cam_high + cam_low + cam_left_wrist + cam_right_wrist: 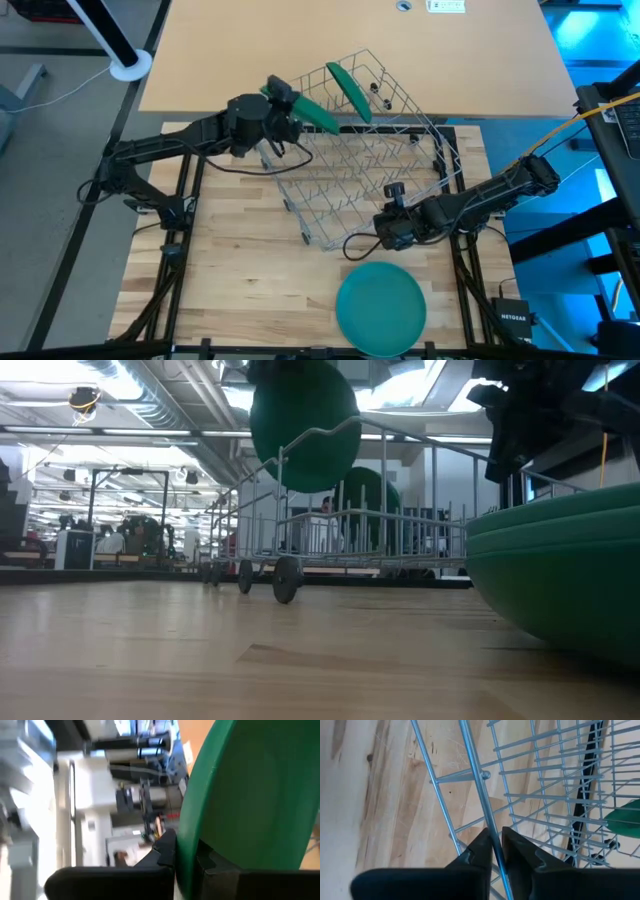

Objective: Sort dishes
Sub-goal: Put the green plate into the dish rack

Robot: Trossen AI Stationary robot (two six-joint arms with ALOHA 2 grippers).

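Note:
My left gripper [293,108] is shut on a dark-green plate [318,116], held on edge above the far left corner of the silver wire rack [370,170]. The plate also shows in the low view [303,420]. A second green plate [350,90] stands on edge in the rack's far end, tilted between the wires. A stack of green plates [380,308] lies flat on the table near the front edge. My right gripper [386,222] is part open around the rack's near right rim. My left gripper pinches the held plate's rim [186,865] between its two fingers, one finger on each face. The fingers come level from the table's left side. The plate stands on edge, lifted clear above the rack. My right gripper has a thin wire of the rack [492,851] between its two fingertips, at the rack's near right rim. The fingers come from the table's right side, slanting down. The rack stands on the table.
The light tabletop extension [350,40] lies beyond the rack. Black frame rails [185,200] run along both sides of the wooden table. Bare wood [240,280] lies at the near left. In the low view the stack [560,570] fills the right side.

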